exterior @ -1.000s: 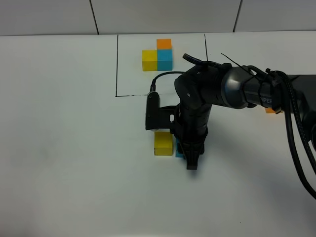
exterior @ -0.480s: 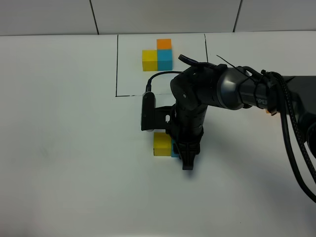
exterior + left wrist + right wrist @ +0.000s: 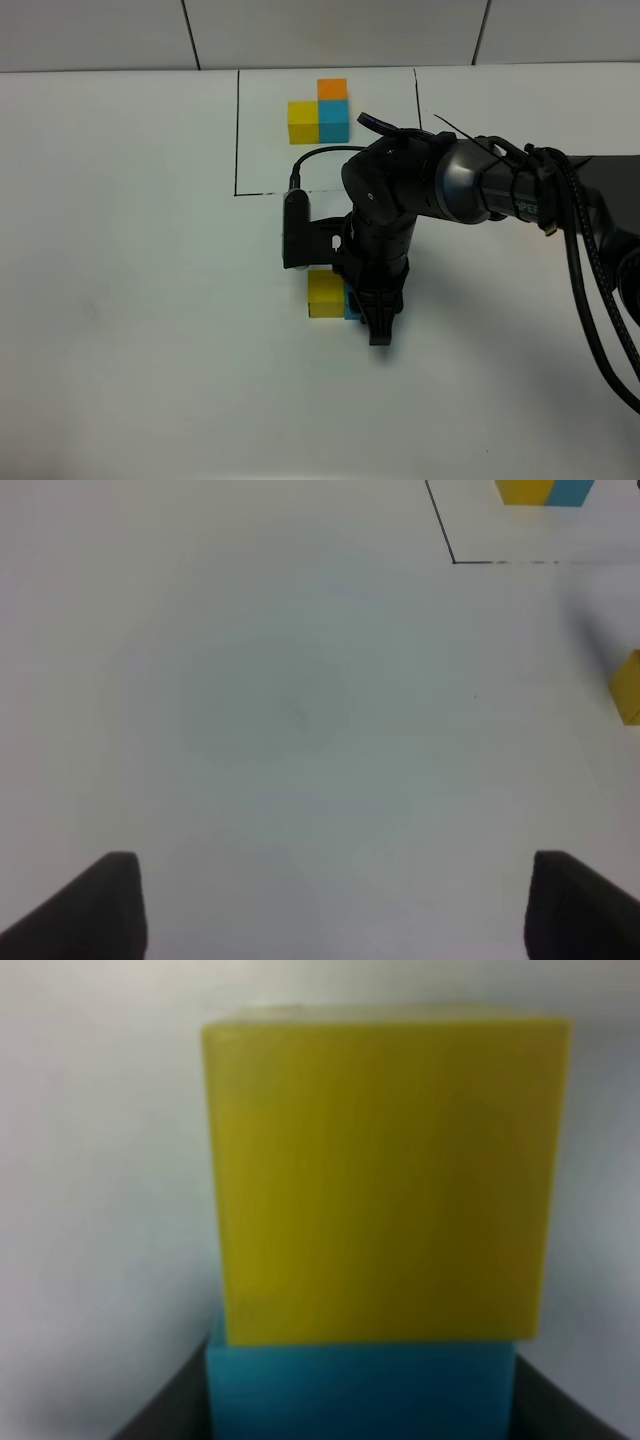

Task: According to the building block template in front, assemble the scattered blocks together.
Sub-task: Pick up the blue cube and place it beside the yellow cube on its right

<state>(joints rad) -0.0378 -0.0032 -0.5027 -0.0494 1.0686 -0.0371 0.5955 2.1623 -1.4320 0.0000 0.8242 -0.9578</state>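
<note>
Exterior high view showed the white table (image 3: pixel 120 350) with the right arm (image 3: pixel 450 185) reaching in from the right across the middle, its wrist turned down. At the far side the template (image 3: pixel 320 112) sat inside its black frame (image 3: pixel 237 130): yellow on the left, blue touching it on the right, orange against the blue one's far face. Nearer, outside the frame, the loose yellow block (image 3: pixel 324 293) lay with the loose blue block (image 3: pixel 351 303) touching its right side, which matched the template's row. The loose orange block could not be made out; the arm may have hidden it. The right gripper (image 3: pixel 378 325) stood over the blue block with its jaws closed on it, and it seemed to press that block against the yellow one; the right wrist view showed blue hard against yellow with dark finger parts on both sides of the blue. The left gripper (image 3: pixel 330 910), seen only in the left wrist view, hung with its jaws wide apart and nothing between them, well to the left of the blocks. The step looked like closing up the yellow-blue pair. To do it well, the push should be low and square to the yellow face, and end once the two faces meet flush, or the pair might twist. Opening the jaws and lifting straight off should then avoid dragging the blue block.
</note>
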